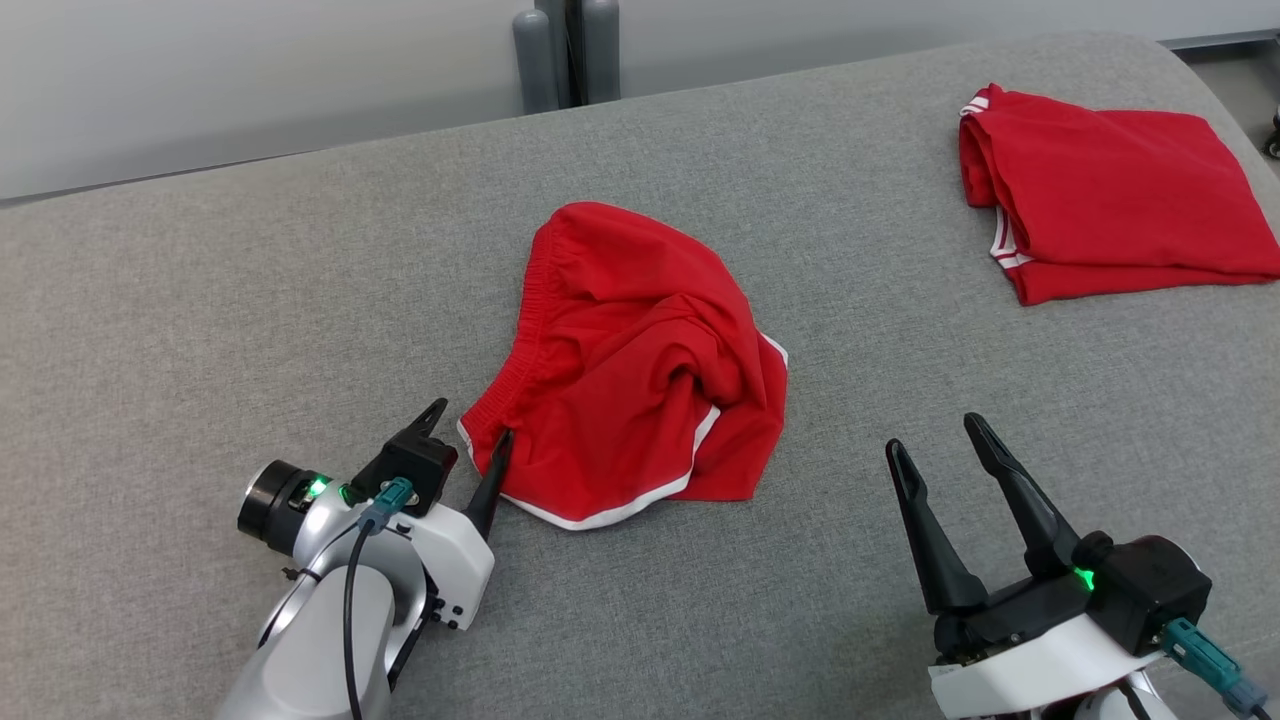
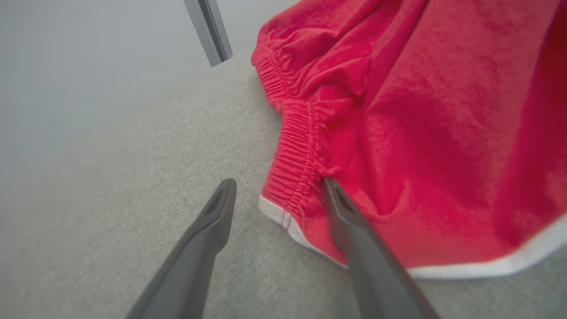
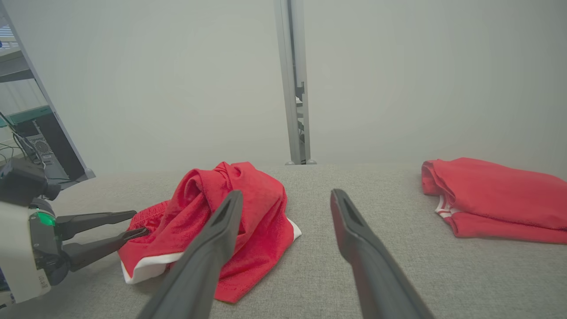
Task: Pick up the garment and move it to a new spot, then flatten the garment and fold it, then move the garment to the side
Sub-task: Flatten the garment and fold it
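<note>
Straddling the garment at its near-left corner, the left gripper gapes wide; right gripper wide, empty; folded shorts far right.

**A:** What's behind that grey fabric surface?

**B:** Just a plain pale wall, evenly lit. A grey metal post stands right at the surface's far edge. Way left of the post there's shelving and a dark box.

The left tool sits forward and low, fingers spread wide; the right tool (also spread wide, gripping nothing) hangs back, fingers pointing forward.
</note>
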Available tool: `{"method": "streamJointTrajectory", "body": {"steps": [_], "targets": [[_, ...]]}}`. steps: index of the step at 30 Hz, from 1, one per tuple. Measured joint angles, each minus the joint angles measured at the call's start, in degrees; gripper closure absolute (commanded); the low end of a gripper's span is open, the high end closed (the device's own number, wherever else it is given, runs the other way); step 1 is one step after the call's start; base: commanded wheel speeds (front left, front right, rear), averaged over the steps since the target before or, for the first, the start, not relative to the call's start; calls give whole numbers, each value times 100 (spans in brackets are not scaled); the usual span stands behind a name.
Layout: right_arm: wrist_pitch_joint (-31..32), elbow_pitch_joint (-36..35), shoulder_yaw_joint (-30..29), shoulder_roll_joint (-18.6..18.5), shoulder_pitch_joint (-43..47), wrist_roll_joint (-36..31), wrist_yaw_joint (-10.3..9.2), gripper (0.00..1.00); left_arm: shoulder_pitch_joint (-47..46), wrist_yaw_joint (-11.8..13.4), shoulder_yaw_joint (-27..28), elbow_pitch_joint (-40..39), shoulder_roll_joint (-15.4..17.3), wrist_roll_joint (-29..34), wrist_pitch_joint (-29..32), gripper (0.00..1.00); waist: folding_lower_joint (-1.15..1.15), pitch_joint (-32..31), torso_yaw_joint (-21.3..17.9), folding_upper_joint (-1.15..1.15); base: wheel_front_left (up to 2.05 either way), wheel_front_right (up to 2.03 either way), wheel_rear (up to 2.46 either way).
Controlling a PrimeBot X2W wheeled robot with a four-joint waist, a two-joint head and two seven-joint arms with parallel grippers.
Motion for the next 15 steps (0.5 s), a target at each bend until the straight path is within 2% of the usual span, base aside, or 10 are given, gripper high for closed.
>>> {"method": "streamJointTrajectory", "body": {"steps": [1,2,3,4,6,15], "targets": [[0,-8,3,0,-2,2,0,0,-21,1,-2,45,0,-4,0,2,0,14,-16,0,0,0,0],[0,-11,8,2,-2,8,0,0,-54,0,-11,108,1,-11,0,26,0,24,-28,0,0,0,0],[0,-13,8,2,-3,8,0,0,-80,-11,-21,151,4,-15,0,26,0,31,-35,0,0,0,0],[0,-13,5,0,-3,8,0,0,-88,-27,-27,166,0,-44,1,62,0,31,-37,0,0,0,0],[0,-14,-2,-2,-3,8,0,0,-102,-54,-65,158,-13,-91,1,100,0,22,-30,0,0,0,0],[0,16,19,12,-15,7,0,0,-62,-197,-211,-287,-129,-613,1,100,0,-184,6,0,0,0,0]]}}
